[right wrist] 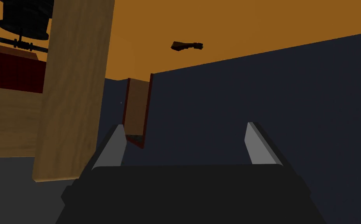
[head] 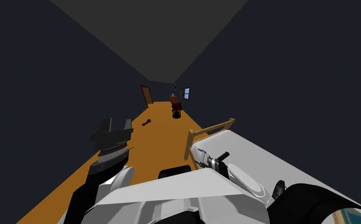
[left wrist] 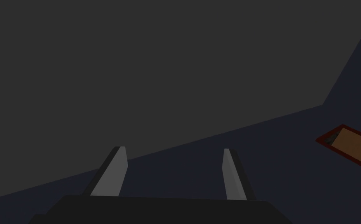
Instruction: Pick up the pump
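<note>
The pump (head: 147,122) is a small, thin dark stick with a wider brownish end. It lies flat on the smooth orange floor (head: 109,163), out in front of the door (head: 147,95) and well apart from both hands.

The door is a plain brown panel in a dark red frame, set in the matte dark wall. Across the floor from the door stands a squat dark red and black object (head: 176,109). On the wall past that, further from the door, hangs a small blue window (head: 186,93).

The left gripper (head: 116,122) is raised, on the same side of the floor as the door. Its two flat grey blades stand spread wide with nothing between them.

The right gripper (right wrist: 185,128) is likewise spread wide and holds nothing. It sits close beside a thick, light-grained wooden post (right wrist: 74,89) of a bed frame (head: 210,130). The frame borders a flat white mattress (head: 277,159), far on my side of the door.
</note>
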